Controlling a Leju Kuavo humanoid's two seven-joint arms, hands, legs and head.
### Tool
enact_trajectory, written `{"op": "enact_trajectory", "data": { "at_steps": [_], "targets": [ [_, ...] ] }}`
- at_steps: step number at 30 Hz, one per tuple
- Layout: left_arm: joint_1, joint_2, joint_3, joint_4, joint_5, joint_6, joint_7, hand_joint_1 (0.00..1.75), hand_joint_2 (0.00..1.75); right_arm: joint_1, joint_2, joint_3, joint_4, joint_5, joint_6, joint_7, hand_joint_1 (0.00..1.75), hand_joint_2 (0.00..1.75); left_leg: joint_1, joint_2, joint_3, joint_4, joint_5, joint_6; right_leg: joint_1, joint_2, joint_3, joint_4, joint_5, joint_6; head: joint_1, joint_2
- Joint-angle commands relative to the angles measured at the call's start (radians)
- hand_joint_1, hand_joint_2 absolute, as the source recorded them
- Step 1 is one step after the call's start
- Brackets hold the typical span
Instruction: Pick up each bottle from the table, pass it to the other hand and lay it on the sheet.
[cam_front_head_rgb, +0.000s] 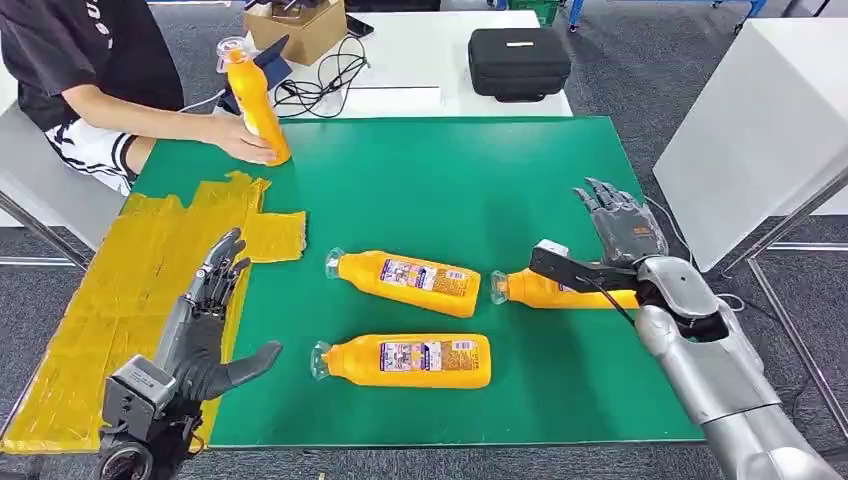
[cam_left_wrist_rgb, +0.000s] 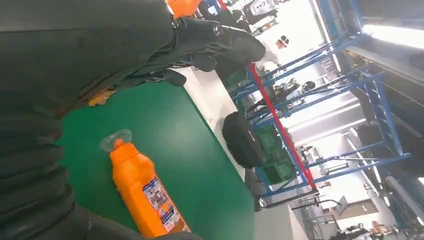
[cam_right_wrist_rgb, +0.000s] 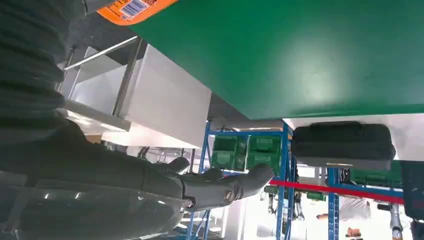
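Observation:
Three orange bottles lie on the green mat (cam_front_head_rgb: 450, 180): one in the middle (cam_front_head_rgb: 410, 282), one nearer the front (cam_front_head_rgb: 405, 361), one at the right (cam_front_head_rgb: 545, 290). My right hand (cam_front_head_rgb: 620, 225) hovers over the right bottle's base, fingers spread, its dark camera bracket across the bottle; the right wrist view shows the fingers (cam_right_wrist_rgb: 220, 185) holding nothing and the bottle's label (cam_right_wrist_rgb: 132, 9) beside the wrist. My left hand (cam_front_head_rgb: 205, 320) is open over the edge of the yellow sheet (cam_front_head_rgb: 130, 290); a bottle (cam_left_wrist_rgb: 145, 195) lies beside it. A person's hand (cam_front_head_rgb: 240, 140) holds a fourth bottle (cam_front_head_rgb: 255, 100) upright at the mat's far left corner.
The person sits at the far left. Behind the mat, a white table carries a black case (cam_front_head_rgb: 518, 62), a cardboard box (cam_front_head_rgb: 295, 25) and cables (cam_front_head_rgb: 320, 85). A white cabinet (cam_front_head_rgb: 760, 130) stands to the right.

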Motion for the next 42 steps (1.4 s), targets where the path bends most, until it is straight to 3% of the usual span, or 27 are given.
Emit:
{"op": "enact_trajectory", "data": {
  "at_steps": [1,12,26,28,42],
  "targets": [
    [-0.033,-0.031,0.013,0.049,-0.012,-0.031,0.032,0.0,1.75,-0.072,-0.01,0.066,0.125,0.007,0.11,0.035,0.0,1.75,0.0,0.002,0.003,0.0,-0.001,-0.001,0.0,0.0,0.003,-0.001,-0.001,0.001,0.0,0.0],
    [-0.057,-0.06,0.024,0.048,-0.035,-0.06,0.062,0.0,1.75,-0.095,-0.027,0.074,0.212,-0.007,0.141,0.032,0.0,1.75,0.0,0.0,0.002,0.0,-0.001,0.0,-0.001,-0.001,0.002,0.0,0.0,0.001,0.0,0.0],
    [-0.093,-0.081,0.035,0.065,-0.035,-0.087,0.064,0.0,1.75,-0.118,0.012,0.081,0.36,0.022,0.096,-0.009,0.0,1.75,0.0,0.001,0.002,0.0,-0.001,0.0,0.0,-0.001,0.002,-0.001,0.0,0.001,0.0,0.0],
    [-0.09,-0.08,0.039,0.066,-0.035,-0.09,0.064,0.0,1.75,-0.116,0.032,0.046,0.381,-0.038,0.115,-0.047,0.0,1.75,0.0,0.001,0.003,0.0,-0.001,0.0,0.0,-0.001,0.003,-0.001,0.0,0.001,0.0,0.0],
    [-0.08,-0.078,0.053,0.052,-0.032,-0.101,0.055,0.0,1.75,-0.181,0.057,0.116,0.488,-0.055,0.189,-0.065,0.0,1.75,0.0,0.003,0.003,0.0,-0.001,-0.001,0.0,0.001,0.003,-0.001,0.0,0.001,0.0,0.0]
  ]
}}
